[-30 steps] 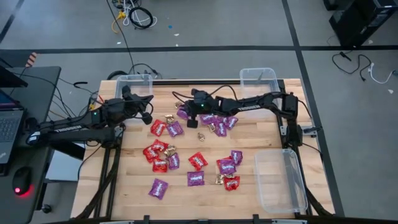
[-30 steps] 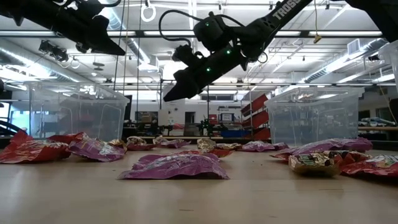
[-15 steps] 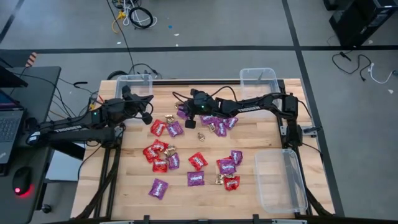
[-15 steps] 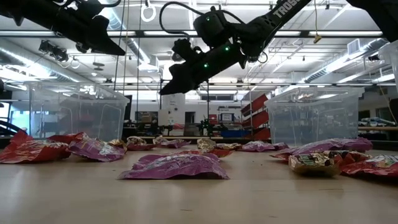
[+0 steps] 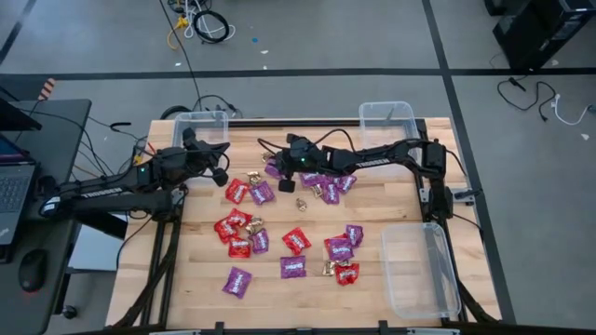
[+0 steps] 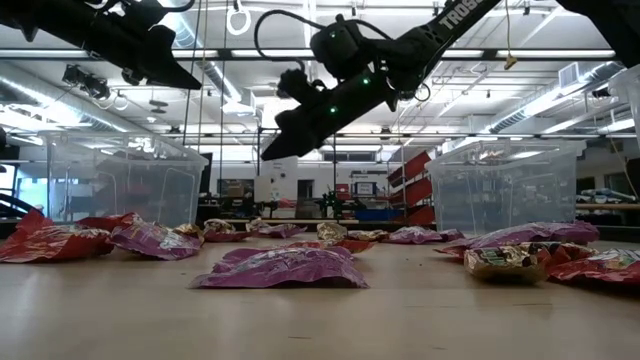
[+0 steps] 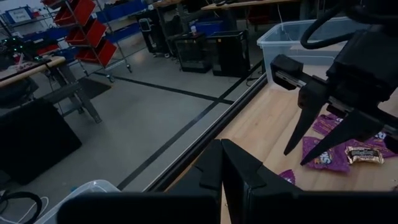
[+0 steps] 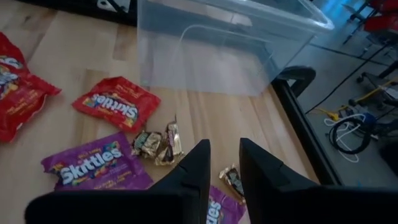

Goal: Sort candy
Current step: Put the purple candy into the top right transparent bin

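The candy is strewn over the wooden table: red packets, purple packets and small gold pieces. My right gripper hangs open above the far middle of the table, pointing toward the far-left bin, with nothing between its fingers. Below and ahead of it lie a red packet, a purple packet and gold pieces. In the left wrist view its two fingers stand apart, clear of the candy. My left gripper waits shut, raised at the far left.
Clear plastic bins stand at the far left corner, the far right and along the right edge. More candy lies toward the near side. A desk with a laptop and mouse stands left of the table.
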`<action>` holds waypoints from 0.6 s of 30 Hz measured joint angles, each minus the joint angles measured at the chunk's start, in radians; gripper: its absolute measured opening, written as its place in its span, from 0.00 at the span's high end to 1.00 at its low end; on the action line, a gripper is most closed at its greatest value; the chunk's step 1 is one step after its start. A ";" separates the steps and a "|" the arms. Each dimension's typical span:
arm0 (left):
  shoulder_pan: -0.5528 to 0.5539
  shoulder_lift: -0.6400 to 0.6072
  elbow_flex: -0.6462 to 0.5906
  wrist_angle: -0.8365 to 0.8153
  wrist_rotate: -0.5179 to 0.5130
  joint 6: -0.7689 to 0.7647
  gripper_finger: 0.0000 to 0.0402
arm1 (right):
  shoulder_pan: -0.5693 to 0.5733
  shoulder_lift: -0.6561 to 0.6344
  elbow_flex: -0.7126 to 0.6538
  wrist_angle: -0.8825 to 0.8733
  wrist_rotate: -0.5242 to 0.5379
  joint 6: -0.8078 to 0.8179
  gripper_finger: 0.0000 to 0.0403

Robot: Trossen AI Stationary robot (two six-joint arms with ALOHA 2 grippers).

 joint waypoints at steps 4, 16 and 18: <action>0.000 0.000 0.000 0.000 0.000 0.000 0.98 | 0.000 0.020 -0.001 -0.013 0.009 0.000 0.80; 0.002 0.000 0.000 -0.002 -0.001 0.003 0.98 | 0.001 0.079 0.002 -0.022 0.038 -0.010 0.71; 0.002 0.000 0.000 -0.002 -0.001 0.003 0.98 | 0.001 0.082 0.002 -0.054 0.038 -0.008 0.70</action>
